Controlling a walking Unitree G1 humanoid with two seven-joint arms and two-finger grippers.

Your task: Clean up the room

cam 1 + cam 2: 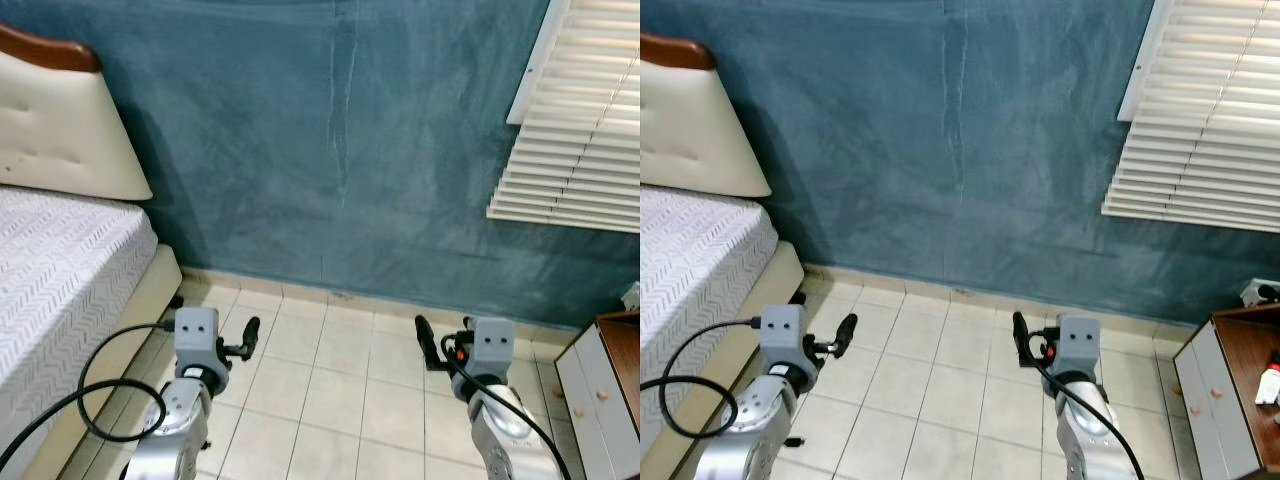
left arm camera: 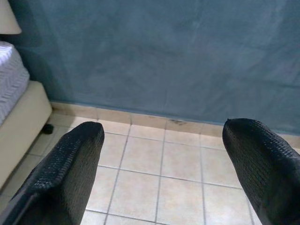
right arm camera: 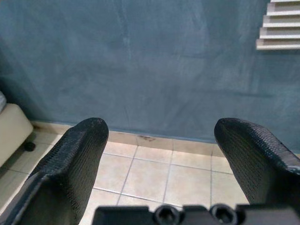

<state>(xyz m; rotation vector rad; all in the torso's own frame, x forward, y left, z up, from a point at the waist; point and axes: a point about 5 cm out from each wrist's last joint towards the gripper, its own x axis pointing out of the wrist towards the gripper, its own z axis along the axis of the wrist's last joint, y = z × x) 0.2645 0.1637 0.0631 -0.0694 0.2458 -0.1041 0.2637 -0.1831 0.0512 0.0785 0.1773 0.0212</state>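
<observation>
Both arms are raised in front of me over a tiled floor [image 1: 335, 385], facing a blue wall [image 1: 330, 150]. My left gripper [image 1: 250, 332] hovers near the bed's corner; in the left wrist view its gripper [image 2: 164, 129] is open, with bare tiles between the fingers. My right gripper [image 1: 424, 338] hovers a little right of centre; the right wrist view shows this gripper [image 3: 161, 124] open too, holding nothing. No loose object lies on the visible floor.
A bed [image 1: 60, 260] with a white patterned cover and a cream headboard [image 1: 60, 130] stands on the left. White blinds [image 1: 580, 130] hang at the upper right. A wooden cabinet [image 1: 1225, 385] with small items [image 1: 1270, 385] on top stands at the right edge.
</observation>
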